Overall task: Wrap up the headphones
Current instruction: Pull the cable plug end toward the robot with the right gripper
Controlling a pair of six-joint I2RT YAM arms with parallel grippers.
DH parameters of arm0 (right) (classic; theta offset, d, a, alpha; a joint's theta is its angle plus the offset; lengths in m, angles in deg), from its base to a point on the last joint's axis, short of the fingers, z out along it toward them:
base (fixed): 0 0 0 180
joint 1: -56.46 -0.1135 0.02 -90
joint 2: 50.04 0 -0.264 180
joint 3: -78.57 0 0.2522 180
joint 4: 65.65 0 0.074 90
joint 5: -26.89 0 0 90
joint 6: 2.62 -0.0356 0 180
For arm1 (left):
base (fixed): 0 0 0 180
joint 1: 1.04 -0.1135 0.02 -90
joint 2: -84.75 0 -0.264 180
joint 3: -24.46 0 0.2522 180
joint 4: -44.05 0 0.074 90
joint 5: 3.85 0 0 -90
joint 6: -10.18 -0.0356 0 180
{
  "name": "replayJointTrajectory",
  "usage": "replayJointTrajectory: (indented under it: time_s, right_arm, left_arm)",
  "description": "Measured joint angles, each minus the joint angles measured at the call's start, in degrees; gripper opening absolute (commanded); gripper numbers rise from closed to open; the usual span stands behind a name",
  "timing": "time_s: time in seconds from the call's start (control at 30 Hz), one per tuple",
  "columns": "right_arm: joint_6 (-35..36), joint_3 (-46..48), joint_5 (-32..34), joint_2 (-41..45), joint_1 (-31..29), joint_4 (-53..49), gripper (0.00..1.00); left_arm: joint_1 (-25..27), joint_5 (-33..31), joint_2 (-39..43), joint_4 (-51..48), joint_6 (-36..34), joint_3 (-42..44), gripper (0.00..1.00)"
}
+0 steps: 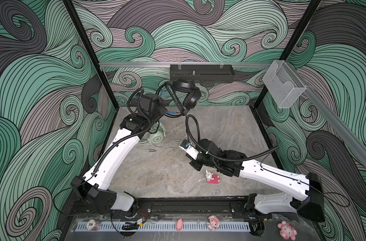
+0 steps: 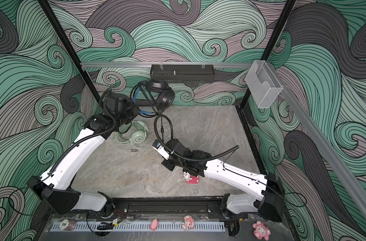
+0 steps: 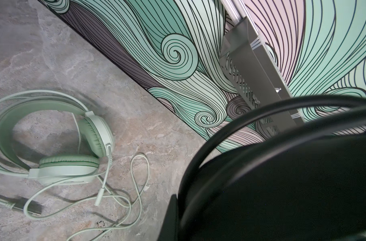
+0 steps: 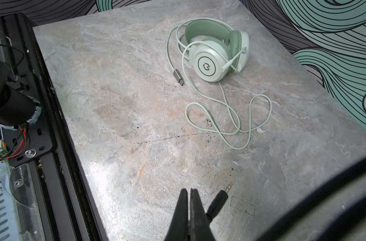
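Two round, padded pairs: black headphones (image 1: 191, 100), mint headphones (image 4: 211, 62).

A black perforated tray (image 1: 201, 73) hung on the rear rail (image 1: 136, 64); a silver mesh bin (image 1: 283, 85) on the side rail (image 1: 334, 125). A pink figurine (image 1: 212, 177) stood on the tabletop (image 1: 157, 181).

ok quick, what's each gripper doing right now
left gripper: closed, holding the black headset up
right gripper: closed on the black cable behind its plug

Two headphones (image 1: 191, 100) — four pink toys (image 1: 212, 177)
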Motion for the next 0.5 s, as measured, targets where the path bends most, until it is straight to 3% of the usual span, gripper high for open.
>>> replayJointTrajectory:
  time_s: [0.23, 0.5]
  right_arm:
    - [0.7, -0.4, 0.4, 0.0, 0.0, -0.9, 0.0]
    - [2.5, -12.7, 0.1, -2.4, -1.5, -9.2, 0.0]
  left_arm:
    - [0.0, -0.5, 0.0, 0.2, -1.0, 0.2, 0.0]
    - [0.3, -8.9, -2.3, 1.0, -11.9, 0.1, 0.0]
